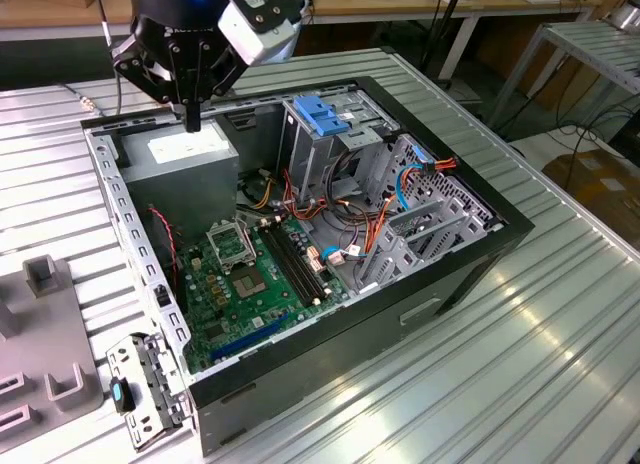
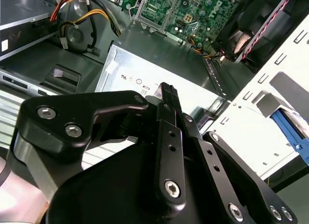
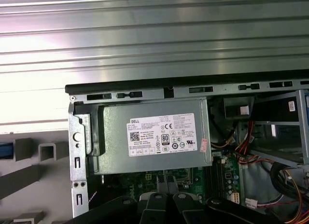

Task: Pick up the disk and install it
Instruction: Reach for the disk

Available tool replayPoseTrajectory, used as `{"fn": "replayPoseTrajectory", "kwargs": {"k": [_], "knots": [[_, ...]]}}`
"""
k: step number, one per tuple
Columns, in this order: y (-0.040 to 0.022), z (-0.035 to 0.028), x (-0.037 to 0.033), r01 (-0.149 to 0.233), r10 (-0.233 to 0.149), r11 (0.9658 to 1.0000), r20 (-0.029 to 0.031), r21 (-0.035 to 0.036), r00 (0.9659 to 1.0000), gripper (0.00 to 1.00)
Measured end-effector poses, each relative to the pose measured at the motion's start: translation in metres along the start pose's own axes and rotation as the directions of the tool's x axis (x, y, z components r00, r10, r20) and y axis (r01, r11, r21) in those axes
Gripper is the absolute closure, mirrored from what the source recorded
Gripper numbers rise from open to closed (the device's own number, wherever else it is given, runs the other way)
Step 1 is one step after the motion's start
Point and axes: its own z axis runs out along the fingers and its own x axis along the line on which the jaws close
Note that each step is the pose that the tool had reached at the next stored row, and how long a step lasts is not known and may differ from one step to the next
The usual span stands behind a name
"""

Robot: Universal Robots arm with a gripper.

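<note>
Black gripper (image 2: 166, 91) links loom closest in the second wrist view, the two fingers pressed together with nothing pinched between them. In the exterior view it hangs just above the grey power-supply box (image 1: 185, 156), at the far corner of the open computer case (image 1: 300, 369) on the slatted metal table (image 1: 530, 364). I judge the pick not yet made: the gripper is empty, and where the disk lies I cannot tell. A grasp would call for the fingers to part first. The drive cage (image 1: 325, 134) with its blue top stands near the box, toward the exterior view's right. As for writing, the box wears a white sticker (image 3: 161, 136) of barcodes and approval marks.
</note>
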Motion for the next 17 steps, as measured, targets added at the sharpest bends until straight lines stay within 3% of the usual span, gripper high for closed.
{"fn": "replayPoseTrajectory", "kwargs": {"k": [17], "knots": [[-0.0008,-0.0003,0.0109,0.0,0.0,1.0,0.0,-0.0001,1.0,0.89]]}}
